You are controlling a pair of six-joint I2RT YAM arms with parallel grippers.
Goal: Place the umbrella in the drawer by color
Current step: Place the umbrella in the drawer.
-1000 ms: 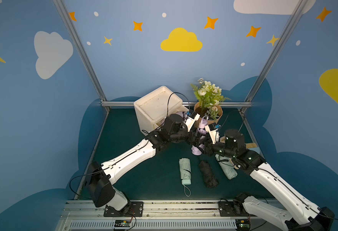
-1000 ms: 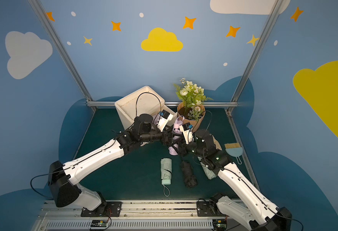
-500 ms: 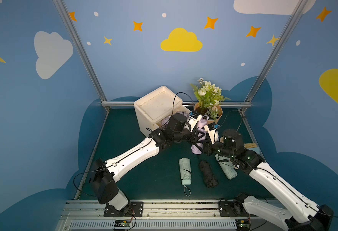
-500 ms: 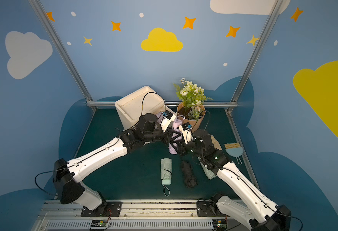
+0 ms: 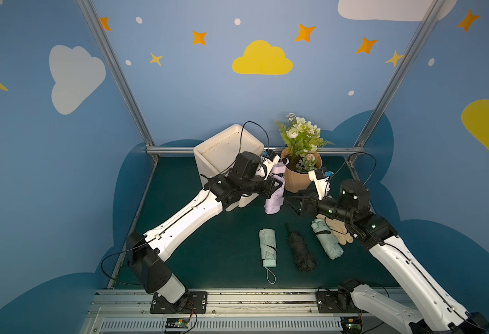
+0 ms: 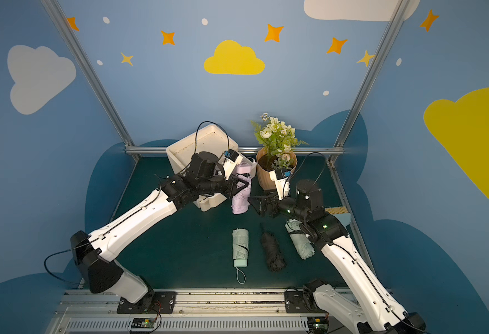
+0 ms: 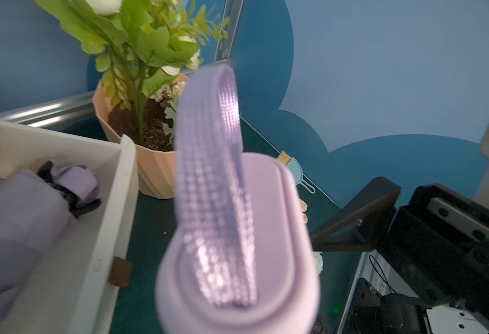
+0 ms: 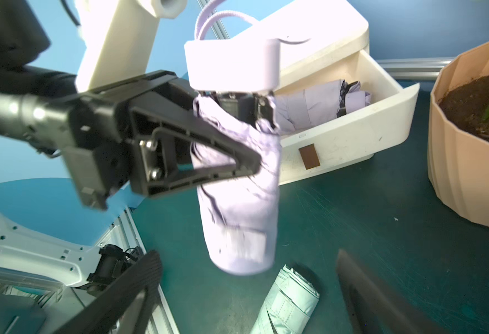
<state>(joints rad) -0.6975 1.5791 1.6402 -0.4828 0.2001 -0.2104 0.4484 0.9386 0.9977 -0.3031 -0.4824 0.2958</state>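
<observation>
Handover just completed: left claw (image 5: 276, 186) now clamped on lilac umbrella (image 5: 272, 201), held upright beside open drawer (image 8: 382, 127). Right claw (image 6: 255, 206) has sprung apart and let go. Second lilac umbrella (image 8: 315, 107) already inside, so colour matches.

Lilac umbrella (image 8: 237, 217) tip blurred, drawer (image 7: 113, 208) cut off at edge, brush (image 6: 337, 210) half hidden

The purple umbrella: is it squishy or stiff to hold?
Probably soft outside: the lilac umbrella creases where the left gripper pinches it. Likely stiff inside, since it hangs straight. Its hard handle may make it top-heavy.
</observation>
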